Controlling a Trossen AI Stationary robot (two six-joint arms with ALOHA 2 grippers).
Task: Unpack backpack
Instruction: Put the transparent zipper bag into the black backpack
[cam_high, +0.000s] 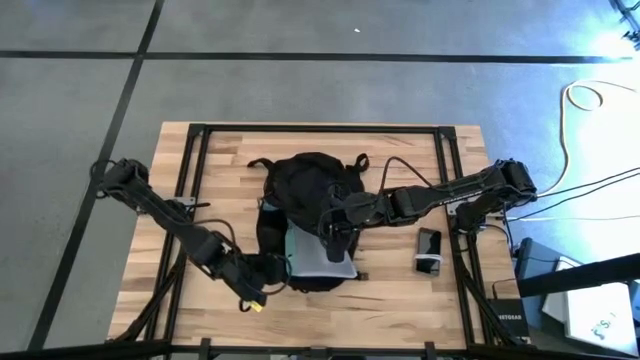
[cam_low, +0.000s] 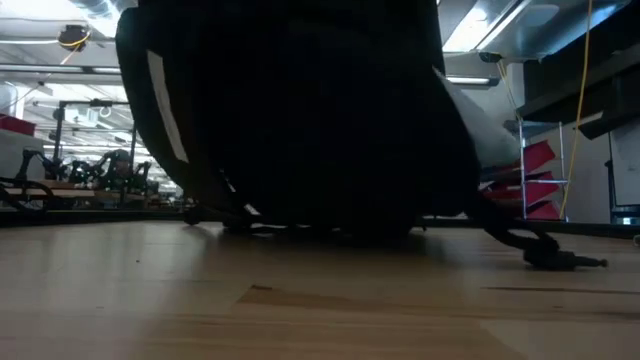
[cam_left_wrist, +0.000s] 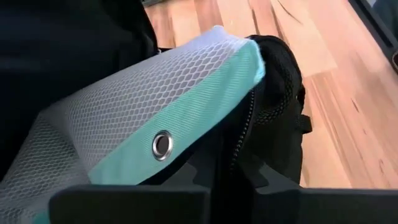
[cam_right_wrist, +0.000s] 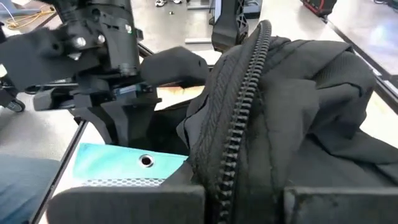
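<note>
Your left end effector (cam_high: 272, 268) is pinching the backpack's black edge beside the mesh pouch (cam_high: 318, 252); your right end effector (cam_high: 331, 232) is clamped on the backpack's zipper edge.

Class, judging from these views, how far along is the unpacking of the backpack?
Done: the backpack is unzipped, and a phone-like item lies on the table.
In hand: the left hand is shut on the backpack's black edge beside the teal-edged mesh pouch, partly out; the right hand holds the zipper edge.
Left: pulling the pouch clear.
</note>
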